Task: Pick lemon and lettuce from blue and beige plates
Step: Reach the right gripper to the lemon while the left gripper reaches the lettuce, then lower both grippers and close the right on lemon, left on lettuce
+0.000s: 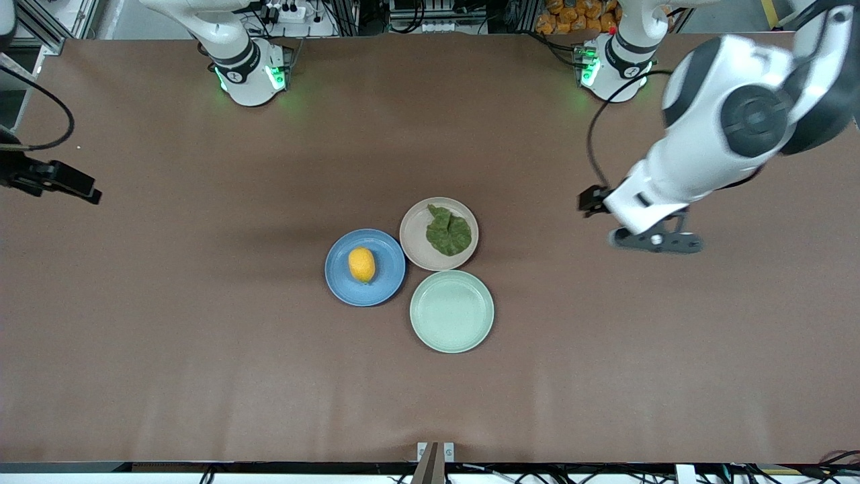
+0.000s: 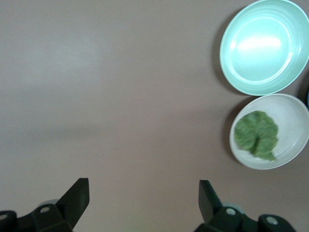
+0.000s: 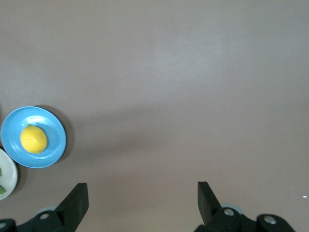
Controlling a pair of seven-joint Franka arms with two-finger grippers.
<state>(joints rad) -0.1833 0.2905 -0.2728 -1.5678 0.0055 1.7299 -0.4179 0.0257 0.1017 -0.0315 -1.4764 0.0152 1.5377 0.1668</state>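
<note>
The lemon (image 1: pixel 361 264) lies on the blue plate (image 1: pixel 386 282) in the middle of the table. The lettuce (image 1: pixel 448 232) lies flat on the beige plate (image 1: pixel 413 238), which touches the blue plate on the side toward the left arm's end. My left gripper (image 1: pixel 655 242) is up over bare table toward the left arm's end, open and empty (image 2: pixel 143 182); its wrist view shows the lettuce (image 2: pixel 257 134) on the beige plate (image 2: pixel 289 121). My right gripper (image 1: pixel 60 180) is over the table's edge at the right arm's end, open and empty (image 3: pixel 142 185); its wrist view shows the lemon (image 3: pixel 34 139) on the blue plate (image 3: pixel 53 145).
An empty pale mint-green plate (image 1: pixel 451 311) sits nearer the front camera than the beige plate and touches only that plate; it also shows in the left wrist view (image 2: pixel 263 46). The brown table (image 1: pixel 201 336) is bare around the three plates.
</note>
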